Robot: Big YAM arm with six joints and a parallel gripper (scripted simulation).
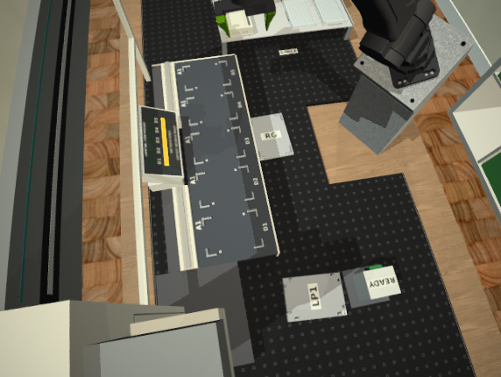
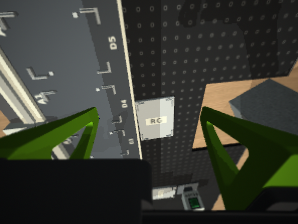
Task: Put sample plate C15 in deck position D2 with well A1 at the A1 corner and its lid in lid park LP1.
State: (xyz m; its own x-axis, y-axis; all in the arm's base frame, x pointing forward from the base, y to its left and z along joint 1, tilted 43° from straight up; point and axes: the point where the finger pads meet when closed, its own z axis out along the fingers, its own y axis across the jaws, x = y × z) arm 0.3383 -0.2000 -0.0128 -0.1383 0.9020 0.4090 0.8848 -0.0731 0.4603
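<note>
My gripper (image 1: 247,22) hangs at the far end of the bench, by the SHELF (image 1: 285,28), with its green fingers wide open and nothing between them. In the wrist view the gripper (image 2: 149,114) looks down from a height on the deck and the RG nest (image 2: 156,120). Two pale gridded plates (image 1: 299,10) (image 1: 330,9) lie on the shelf; their labels are too small to read, so I cannot tell which is C15. Deck position D2 (image 1: 223,184) is empty, as are the other positions. Lid park LP1 (image 1: 313,295) is empty.
The READY key (image 1: 381,282) stands right of LP1. The RG nest (image 1: 271,136) lies beside D3. A status panel with a yellow bar (image 1: 161,142) stands along the deck's far side. The arm's base (image 1: 398,39) sits on a grey pedestal at the upper right. A cream block (image 1: 240,22) shows beside the fingers.
</note>
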